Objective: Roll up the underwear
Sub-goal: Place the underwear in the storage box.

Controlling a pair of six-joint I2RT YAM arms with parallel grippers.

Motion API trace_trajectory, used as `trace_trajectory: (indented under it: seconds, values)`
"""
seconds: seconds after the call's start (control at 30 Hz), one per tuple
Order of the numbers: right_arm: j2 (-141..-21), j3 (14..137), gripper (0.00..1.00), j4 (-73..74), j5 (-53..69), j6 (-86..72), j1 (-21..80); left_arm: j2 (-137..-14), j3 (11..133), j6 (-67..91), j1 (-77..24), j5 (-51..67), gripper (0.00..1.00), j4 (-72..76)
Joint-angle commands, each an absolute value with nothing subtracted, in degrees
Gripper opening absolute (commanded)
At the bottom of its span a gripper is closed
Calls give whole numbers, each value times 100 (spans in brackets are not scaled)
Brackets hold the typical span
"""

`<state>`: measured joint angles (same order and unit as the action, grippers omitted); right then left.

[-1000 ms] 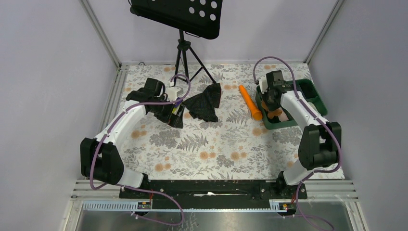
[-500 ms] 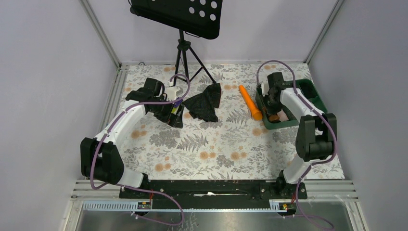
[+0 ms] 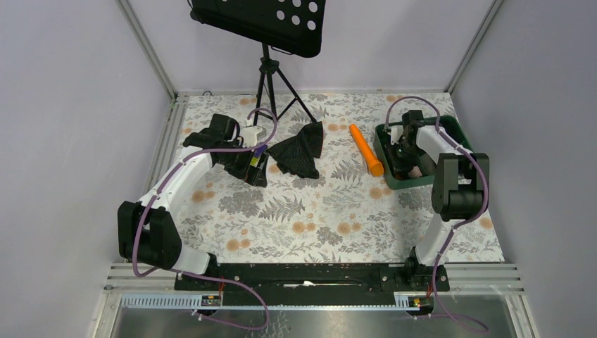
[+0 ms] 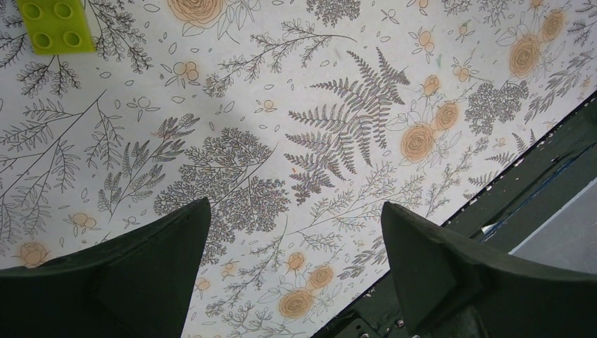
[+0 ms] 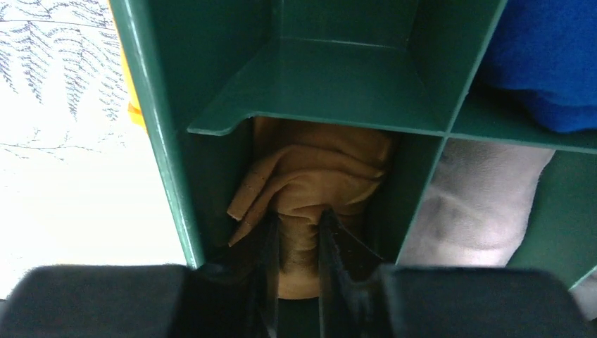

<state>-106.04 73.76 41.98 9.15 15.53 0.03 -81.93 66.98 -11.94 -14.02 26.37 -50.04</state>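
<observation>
Right gripper point(image 5: 297, 243) is pinching the underwear point(image 5: 317, 165) down in the far-right green bin point(image 5: 158, 127), having just lowered it in, and is starting to let it go. Left gripper point(image 4: 296, 211) hangs spread wide.

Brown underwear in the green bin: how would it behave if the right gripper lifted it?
Likely floppy: the underwear is creased and bunched where the right gripper pinches it, so loose folds should drape. Probably light, as the fabric looks thin. It may drag on the green bin walls, since it fills its narrow compartment.
</observation>
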Motion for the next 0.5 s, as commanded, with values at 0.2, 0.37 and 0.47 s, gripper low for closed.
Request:
trace_trajectory:
  seconds: [0.2,0.37,0.47]
  values:
    - [-9246,7309,57,4324,1450,1096,37,-8068,6847,-1147,-1264,2589,99,-4834]
    - [-8255,7039,85,3789,1353,930,-167,-7695,6818,-1029,-1143,2127,99,-4459]
    - [-7621,6606,99,3033,1217,815,-167,-7393,6750,-801,-1075,1522,99,-4031]
